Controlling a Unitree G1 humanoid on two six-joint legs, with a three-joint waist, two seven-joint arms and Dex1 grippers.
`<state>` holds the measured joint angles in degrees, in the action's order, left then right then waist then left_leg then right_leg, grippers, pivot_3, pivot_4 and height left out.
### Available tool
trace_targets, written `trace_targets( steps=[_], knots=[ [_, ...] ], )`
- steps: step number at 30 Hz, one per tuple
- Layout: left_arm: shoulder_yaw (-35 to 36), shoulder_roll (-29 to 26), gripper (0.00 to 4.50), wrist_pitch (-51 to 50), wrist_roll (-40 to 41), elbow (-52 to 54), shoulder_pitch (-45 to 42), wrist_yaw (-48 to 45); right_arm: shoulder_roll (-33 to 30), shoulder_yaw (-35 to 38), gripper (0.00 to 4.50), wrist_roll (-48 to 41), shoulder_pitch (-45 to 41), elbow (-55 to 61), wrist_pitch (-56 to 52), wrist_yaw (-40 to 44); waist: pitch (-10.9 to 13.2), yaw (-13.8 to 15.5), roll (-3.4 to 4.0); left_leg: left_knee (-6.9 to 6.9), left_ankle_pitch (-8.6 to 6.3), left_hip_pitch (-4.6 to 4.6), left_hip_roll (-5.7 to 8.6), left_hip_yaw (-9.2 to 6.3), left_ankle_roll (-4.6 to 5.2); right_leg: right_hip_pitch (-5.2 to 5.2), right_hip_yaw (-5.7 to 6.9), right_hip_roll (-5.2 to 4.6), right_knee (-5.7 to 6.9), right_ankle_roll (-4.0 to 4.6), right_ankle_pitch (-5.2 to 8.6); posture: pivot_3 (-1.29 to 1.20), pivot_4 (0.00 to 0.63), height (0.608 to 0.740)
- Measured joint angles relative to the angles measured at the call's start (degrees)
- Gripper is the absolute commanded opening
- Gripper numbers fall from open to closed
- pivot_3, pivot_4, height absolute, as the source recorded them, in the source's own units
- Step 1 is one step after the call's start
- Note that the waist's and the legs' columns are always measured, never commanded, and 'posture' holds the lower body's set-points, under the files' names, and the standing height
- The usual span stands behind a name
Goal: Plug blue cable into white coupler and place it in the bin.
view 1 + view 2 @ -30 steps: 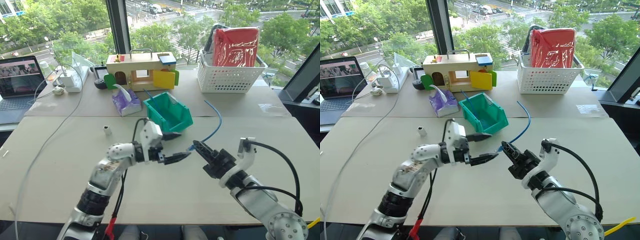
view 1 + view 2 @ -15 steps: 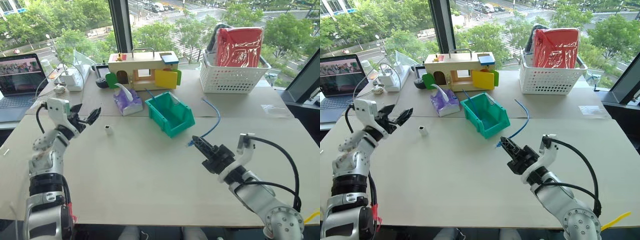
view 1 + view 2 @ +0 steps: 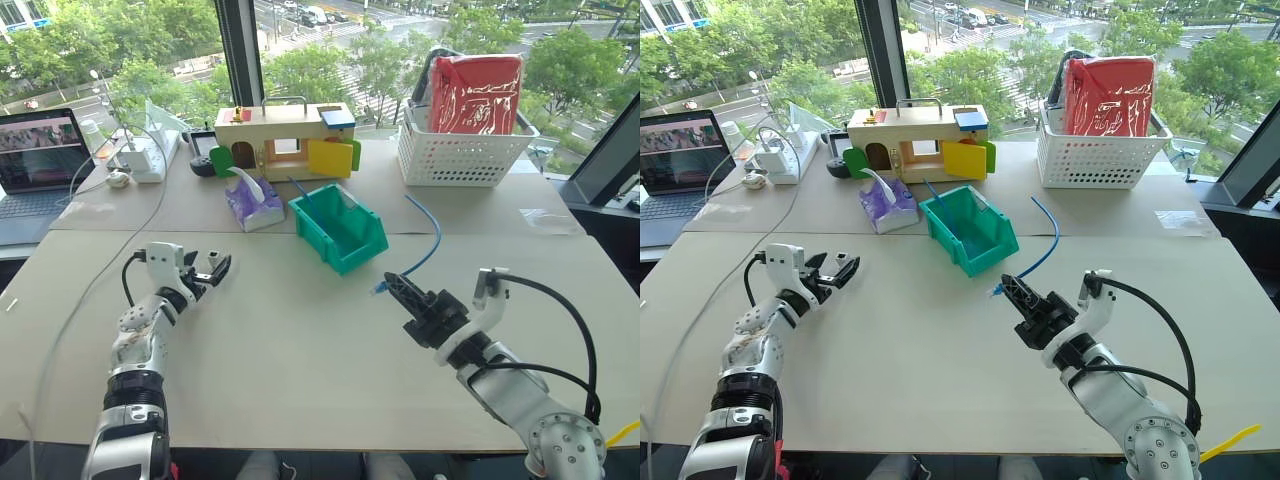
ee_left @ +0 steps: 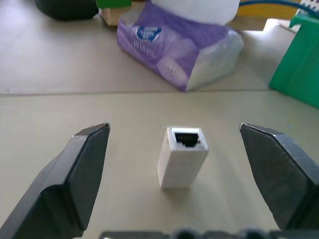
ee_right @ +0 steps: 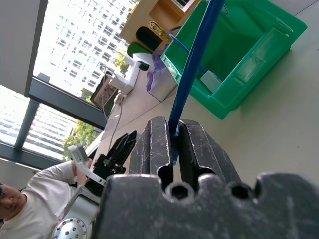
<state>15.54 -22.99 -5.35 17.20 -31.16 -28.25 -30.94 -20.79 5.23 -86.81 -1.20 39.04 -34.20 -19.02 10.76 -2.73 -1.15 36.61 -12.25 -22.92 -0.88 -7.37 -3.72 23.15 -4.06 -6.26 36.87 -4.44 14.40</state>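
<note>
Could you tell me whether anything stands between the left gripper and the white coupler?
Nothing visible does. The white coupler stands on bare table between the open fingers of the left gripper; the purple tissue pack lies well beyond it.

No words, numbers or brand names can be read here. The purple tissue pack [image 4: 169,52], lying just beyond the white coupler [image 4: 182,156], carries a round blue-and-white logo on its side facing the left gripper, but its lettering is too blurred to make out. The laptop [image 3: 38,170], well to the left of that tissue pack, has its screen lit with a picture, and any writing on it is too small to tell. The red bag [image 3: 472,92] in the white basket [image 3: 460,155], off to the right of the tissue pack, shows pale markings on its front that could be print or glare, illegible either way.
</note>
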Motion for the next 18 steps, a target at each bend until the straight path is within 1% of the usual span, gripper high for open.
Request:
trace_targets(
  steps=[2,4,5,8,12,13,14,18],
  knots=[
    [-0.5,0.1,4.48,1.4,-1.0,-1.5,-0.8,0.8,0.0,0.0,0.00,0.0,0.1,0.0,0.1,0.0,0.0,0.1,0.00,0.00,0.00,0.02,0.00,-0.01,0.00,-0.01,0.00,0.00,0.01,0.00,0.00,0.00,0.150,0.740],
    [-0.7,0.2,3.92,2.0,-1.7,-3.4,-2.1,2.2,0.0,0.0,0.00,0.0,0.2,0.0,0.3,0.0,0.0,0.1,0.00,0.00,0.00,0.02,0.00,0.00,0.00,-0.02,0.00,0.00,0.01,0.00,0.00,0.00,0.150,0.740],
    [-0.6,0.2,3.72,2.3,-1.8,-3.9,-2.5,2.8,0.0,0.0,0.00,0.1,0.2,0.1,0.3,0.0,0.0,0.0,0.00,0.00,0.00,0.03,0.00,0.00,0.00,-0.02,0.00,0.00,0.02,0.00,0.00,0.00,0.150,0.740],
    [-0.6,0.2,2.62,3.3,-1.9,-4.9,-2.8,3.4,0.0,0.0,0.00,0.1,0.4,0.1,0.4,0.0,0.0,0.0,0.00,0.00,0.00,0.04,0.00,0.00,0.00,-0.02,0.00,0.00,0.04,0.00,0.00,0.00,0.150,0.740],
    [-0.7,0.2,1.27,4.1,-2.0,-5.6,-2.8,3.4,0.0,0.0,0.00,0.1,0.5,0.2,0.5,0.0,0.0,-0.1,0.00,0.00,0.00,0.09,0.00,0.01,0.00,-0.04,-0.01,0.00,0.09,0.00,0.00,0.00,0.150,0.740],
    [-0.7,0.1,0.86,4.1,-2.0,-5.7,-2.8,3.2,0.0,0.0,0.00,0.1,0.5,0.2,0.5,-0.1,0.0,-0.1,0.00,0.00,0.00,0.09,0.00,0.00,0.00,-0.04,-0.01,0.00,0.09,0.00,0.00,0.00,0.150,0.740],
    [-0.7,0.0,0.63,4.1,-1.9,-5.7,-2.7,2.9,0.0,0.0,0.00,0.1,0.5,0.2,0.5,-0.1,0.0,-0.2,0.00,0.00,0.00,0.09,0.00,0.00,0.00,-0.04,-0.01,0.00,0.09,0.00,0.00,0.00,0.150,0.740],
    [-0.8,-0.4,0.64,4.2,-1.3,-5.7,-2.6,-0.5,0.0,0.0,0.00,0.1,0.5,0.4,0.9,-0.1,0.0,-0.1,0.00,0.00,0.00,0.07,0.00,0.01,0.00,-0.03,-0.01,0.00,0.09,0.00,0.00,0.00,0.150,0.740]
  ],
)
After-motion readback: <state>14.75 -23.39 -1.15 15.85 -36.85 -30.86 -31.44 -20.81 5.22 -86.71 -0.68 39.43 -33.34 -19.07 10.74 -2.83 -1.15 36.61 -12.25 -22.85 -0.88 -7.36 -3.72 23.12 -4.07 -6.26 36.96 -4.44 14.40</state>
